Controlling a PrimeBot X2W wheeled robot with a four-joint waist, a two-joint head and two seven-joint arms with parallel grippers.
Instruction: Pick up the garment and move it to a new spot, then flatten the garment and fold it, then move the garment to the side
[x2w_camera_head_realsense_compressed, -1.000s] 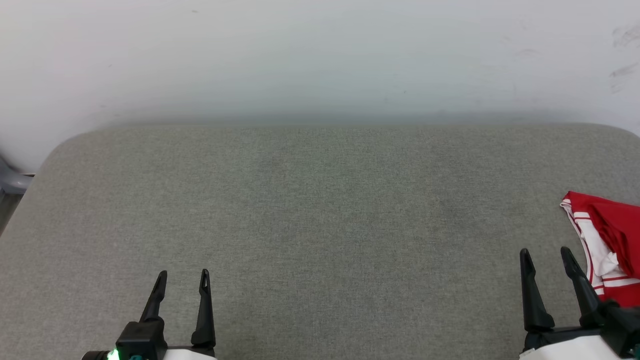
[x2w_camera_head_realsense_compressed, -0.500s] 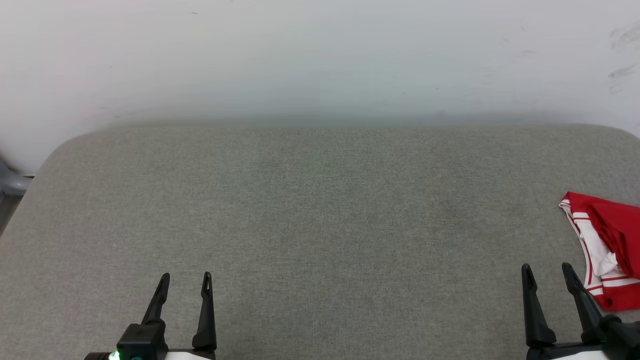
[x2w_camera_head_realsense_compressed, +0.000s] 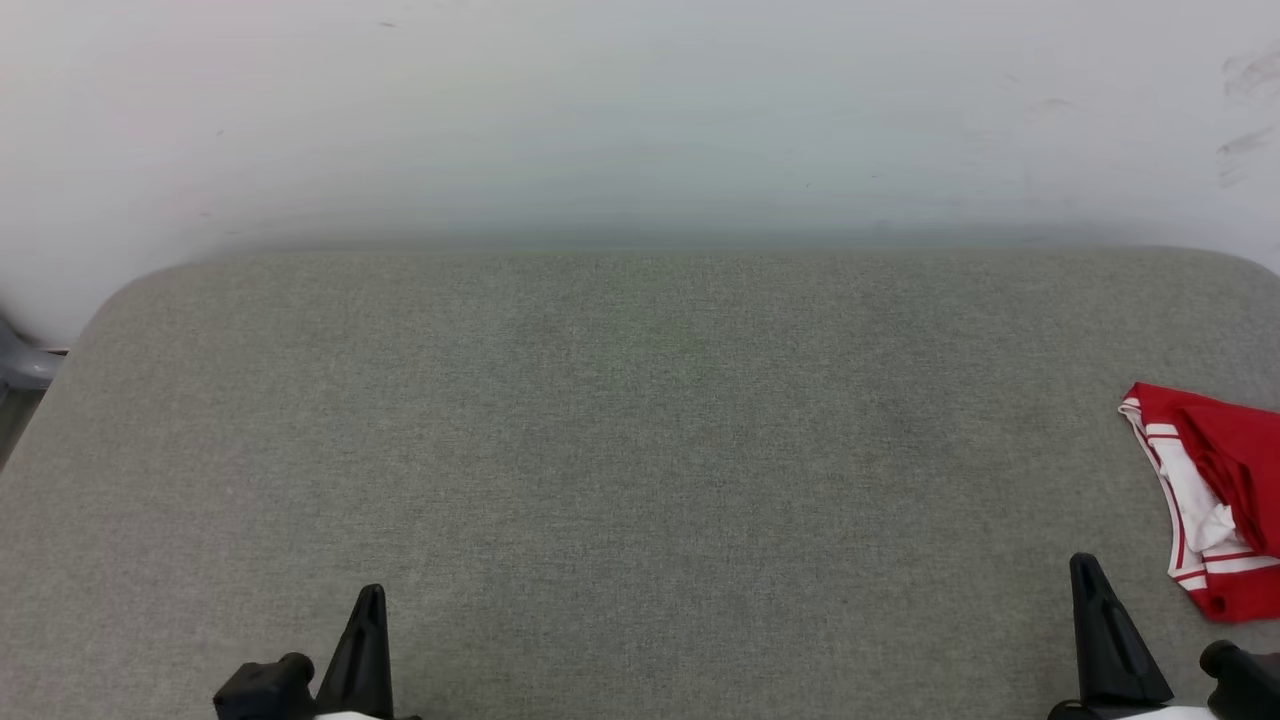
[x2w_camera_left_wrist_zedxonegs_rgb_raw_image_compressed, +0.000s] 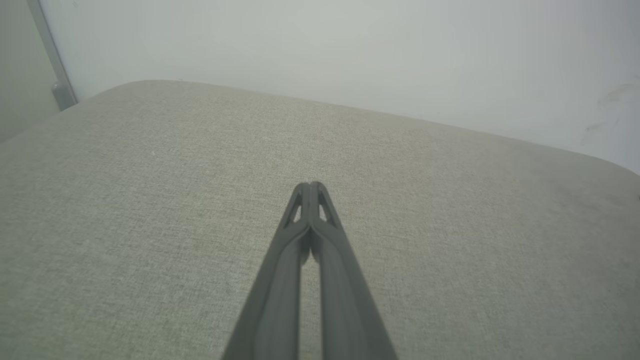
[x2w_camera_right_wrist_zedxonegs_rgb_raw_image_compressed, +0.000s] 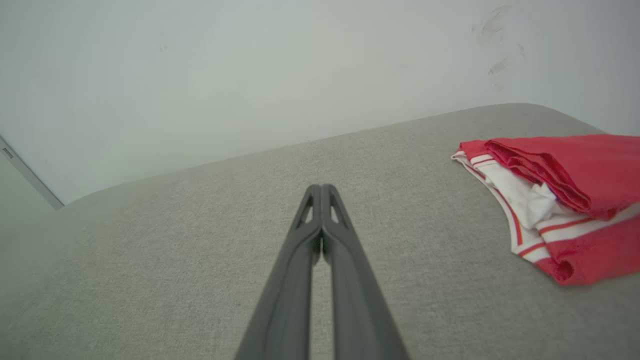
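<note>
Head view. My left gripper (x2w_camera_head_realsense_compressed: 368, 600) and right gripper (x2w_camera_head_realsense_compressed: 1087, 570) sit low at the near edge of the grey padded table (x2w_camera_head_realsense_compressed: 640, 450). Each has its fingers pressed together and holds nothing. I judge this a resting pose, kept clear of the work. The garment (x2w_camera_head_realsense_compressed: 1215, 480) lies at the table's right side, near my right gripper and well apart from my left. It is gathered into a compact red-and-white bundle, which suggests the setting-aside is done. The frame edge cuts off its right part, and both gripper bodies are cropped below.

Left wrist view. My fingertips meet over bare table fabric, with a pale wall (x2w_camera_left_wrist_zedxonegs_rgb_raw_image_compressed: 350, 50) behind. A grey upright strip (x2w_camera_left_wrist_zedxonegs_rgb_raw_image_compressed: 50, 60) at upper left is too cropped to name.

Right wrist view. The tips are closed and empty. The garment lies to the right, untouched, with striped trim and white cloth showing between red layers. No lettering shows, and I cannot tell how neat the hidden side is.
</note>
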